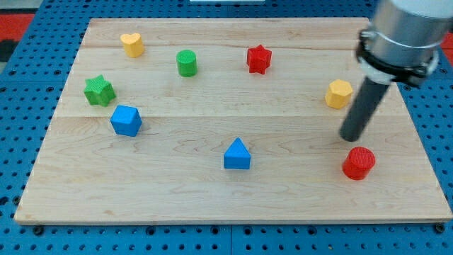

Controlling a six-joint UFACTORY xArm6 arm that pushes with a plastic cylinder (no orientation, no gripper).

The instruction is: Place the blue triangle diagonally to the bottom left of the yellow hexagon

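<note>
Blue triangle [237, 154] sits low on the surface [177, 198], a little to the view's right of centre, apex pointing toward the view's top. No evident long axis; its base runs roughly parallel to the surface's bottom edge. Nothing touches it.

Yellow hexagon [339, 93] lies up and well to the view's right of the triangle. The goal spot, diagonally below-left of the hexagon, falls in the open wood between the two blocks, so the triangle likely needs a push toward the view's right and somewhat upward.

The arm carries no hand, only a dark rod, so nothing is held. The tip [350, 139] rests just below the hexagon and just above the red cylinder [359, 163], touching neither as far as can be told. The triangle lies well apart from it, toward the view's left and slightly lower. Judgement: the tip stands on the wrong side for the push and would have to travel round to the triangle's left or lower-left face first.

Room: the lane between triangle and hexagon is bare. Red cylinder sits near the likely approach path; a careless sweep could knock it. Bottom edge of the surface is near the triangle.

Well apart, toward the view's left and top: blue cube [126, 120], green star [99, 91], yellow heart [132, 44], green cylinder [187, 63], red star [259, 59].
</note>
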